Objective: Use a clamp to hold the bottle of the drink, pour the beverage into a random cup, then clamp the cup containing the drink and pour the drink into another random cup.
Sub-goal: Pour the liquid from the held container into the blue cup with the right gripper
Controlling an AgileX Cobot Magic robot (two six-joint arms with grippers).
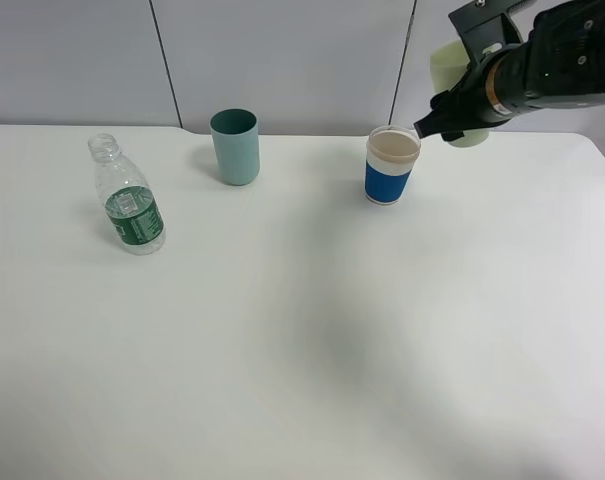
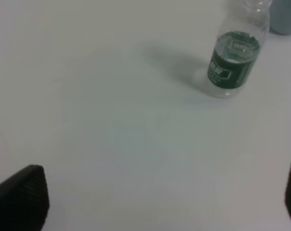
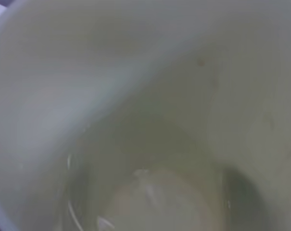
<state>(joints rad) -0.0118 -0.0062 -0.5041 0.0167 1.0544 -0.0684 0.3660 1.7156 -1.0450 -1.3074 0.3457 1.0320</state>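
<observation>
The bottle of the drink (image 1: 129, 200) (image 2: 234, 62) stands uncapped at the left of the white table, clear liquid low inside it. My right gripper (image 1: 444, 118) is raised at the back right, shut on the pale yellow-green cup (image 1: 448, 66), which the arm mostly hides. That cup's inside (image 3: 150, 120) fills the right wrist view, with wet glints at its bottom. Its fingertip hangs just right of the rim of the white cup with a blue band (image 1: 392, 167). My left gripper (image 2: 159, 197) is open above bare table, short of the bottle.
A teal cup (image 1: 235, 147) (image 2: 284, 17) stands upright at the back, right of the bottle. The white table (image 1: 302, 340) reaches to a grey panelled wall behind. The left arm is outside the exterior high view.
</observation>
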